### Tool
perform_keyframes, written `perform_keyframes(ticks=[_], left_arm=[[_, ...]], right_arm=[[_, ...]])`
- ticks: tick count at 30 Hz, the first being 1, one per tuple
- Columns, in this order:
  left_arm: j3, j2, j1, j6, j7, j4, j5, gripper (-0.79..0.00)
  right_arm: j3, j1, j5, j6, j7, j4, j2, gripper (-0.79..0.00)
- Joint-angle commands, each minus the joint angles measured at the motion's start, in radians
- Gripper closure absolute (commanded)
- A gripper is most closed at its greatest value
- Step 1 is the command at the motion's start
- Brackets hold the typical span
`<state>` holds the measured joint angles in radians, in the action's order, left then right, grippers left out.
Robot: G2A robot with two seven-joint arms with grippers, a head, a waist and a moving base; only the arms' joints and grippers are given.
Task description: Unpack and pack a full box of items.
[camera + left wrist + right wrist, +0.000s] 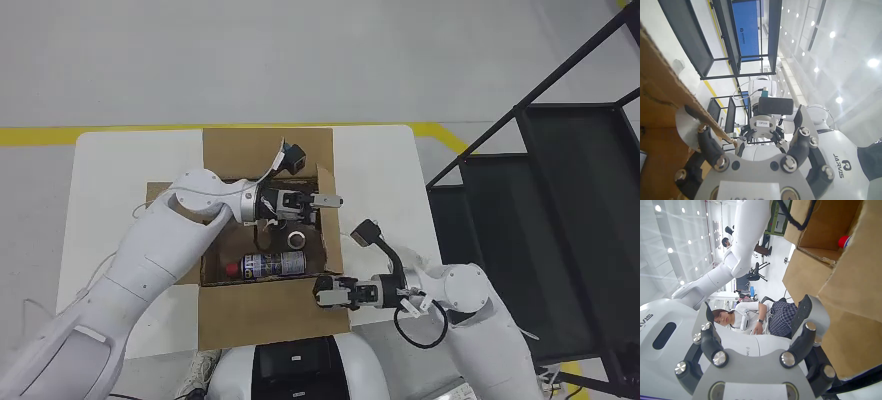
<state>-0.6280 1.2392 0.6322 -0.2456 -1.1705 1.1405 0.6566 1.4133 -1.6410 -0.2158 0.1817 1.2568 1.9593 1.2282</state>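
Note:
An open cardboard box stands on the white table. Inside lie a spray can with a red cap, a small round tin and a dark item beside them. My left gripper is over the box's right wall, open; in its wrist view the wall's cardboard edge runs across one of the fingers, and nothing is held in the left gripper. My right gripper hangs open and empty at the box's near right corner. From the right gripper the red cap shows inside the box.
The box's flaps are folded out toward the far side, the left and the near side. A black metal rack stands on the floor right of the table. Bare table surface lies left and right of the box.

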Motion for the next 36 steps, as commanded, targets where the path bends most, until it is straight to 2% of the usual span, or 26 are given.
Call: perform_keyframes(ticks=[1, 4, 8, 13, 16, 19, 27, 32, 36], left_arm=[[0.017, 0.019, -0.016, -0.01, -0.02, -0.026, 0.024, -0.785], [0.033, 0.04, -0.036, -0.03, -0.044, -0.061, 0.04, -0.785], [0.04, 0.056, -0.038, -0.049, -0.061, -0.085, 0.04, -0.785], [-0.005, 0.038, -0.022, -0.054, -0.088, -0.095, 0.003, -0.785], [-0.056, 0.007, 0.009, -0.038, -0.102, -0.052, -0.049, -0.785], [-0.136, -0.037, 0.069, -0.031, -0.118, 0.029, -0.104, -0.785], [-0.439, -0.159, 0.319, 0.025, -0.117, 0.289, -0.232, -0.785], [-0.618, -0.207, 0.474, 0.039, -0.118, 0.396, -0.24, -0.785], [-0.729, -0.23, 0.557, 0.048, -0.14, 0.401, -0.194, -0.785]], right_arm=[[0.011, -0.015, -0.011, 0.006, 0.017, 0.011, -0.005, -0.785], [0.036, -0.026, -0.022, 0.011, -0.015, 0.008, -0.011, -0.785], [0.061, -0.012, -0.039, 0.004, -0.138, -0.03, -0.012, -0.785], [0.084, -0.032, -0.025, 0.002, -0.19, -0.036, -0.018, -0.785], [0.096, -0.051, -0.008, -0.007, -0.219, -0.028, -0.023, -0.785], [0.108, -0.067, -0.014, -0.006, -0.26, -0.026, -0.025, -0.785], [0.132, -0.079, -0.072, -0.008, -0.394, -0.05, -0.026, -0.785], [0.134, -0.071, -0.031, -0.077, -0.545, -0.081, -0.024, -0.785], [0.093, -0.002, 0.01, -0.188, -0.585, -0.146, -0.023, -0.785]])
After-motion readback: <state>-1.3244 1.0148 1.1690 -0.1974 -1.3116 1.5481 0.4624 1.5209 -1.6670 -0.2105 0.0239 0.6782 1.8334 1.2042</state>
